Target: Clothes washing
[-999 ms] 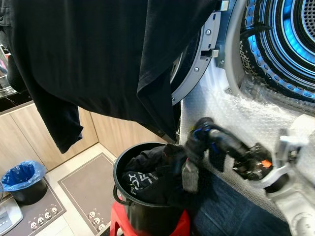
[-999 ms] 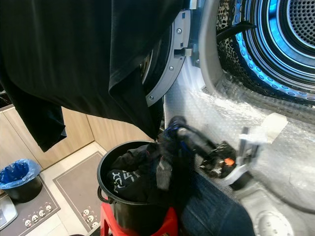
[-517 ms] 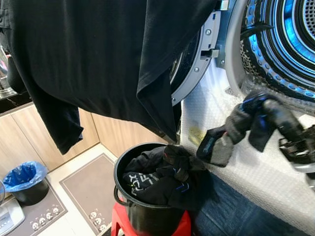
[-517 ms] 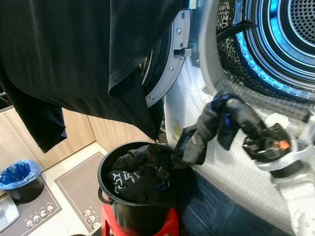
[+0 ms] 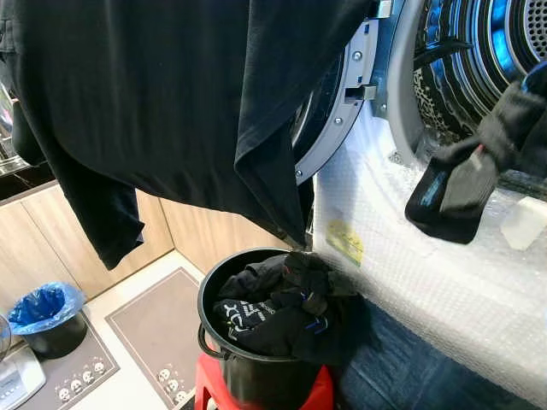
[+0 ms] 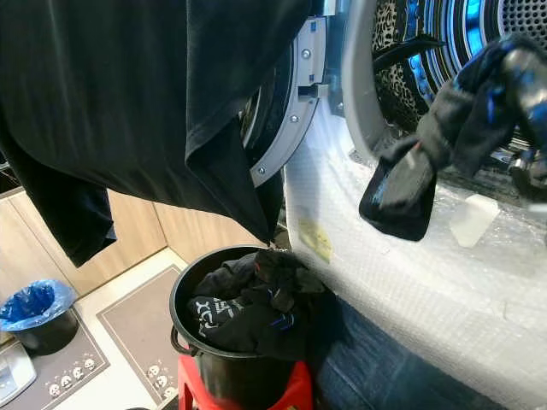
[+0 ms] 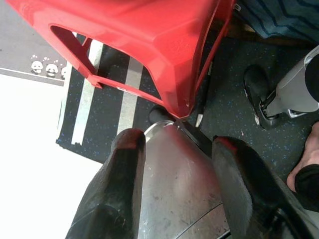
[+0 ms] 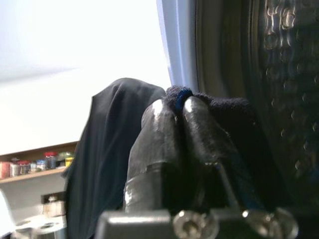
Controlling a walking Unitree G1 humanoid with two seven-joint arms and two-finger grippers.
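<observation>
At the washer mouth, right tool [image 8: 178,107]: clamped on dark sock [image 6: 402,192]
Left tool [image 7: 179,149]: fingers parted, low by red stool [image 7: 149,45]
Near left, bucket [image 5: 224,367]: holds dark clothes [image 5: 278,312]

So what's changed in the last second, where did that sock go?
The right gripper, shut on the dark sock, has lifted it out of the black bucket and carried it up and to the right, to the washer drum opening. The sock now hangs before the drum, not yet let go. The bucket's other clothes, the hanging black shirt and the red stool stayed put. The left arm hangs idle by the stool.
</observation>
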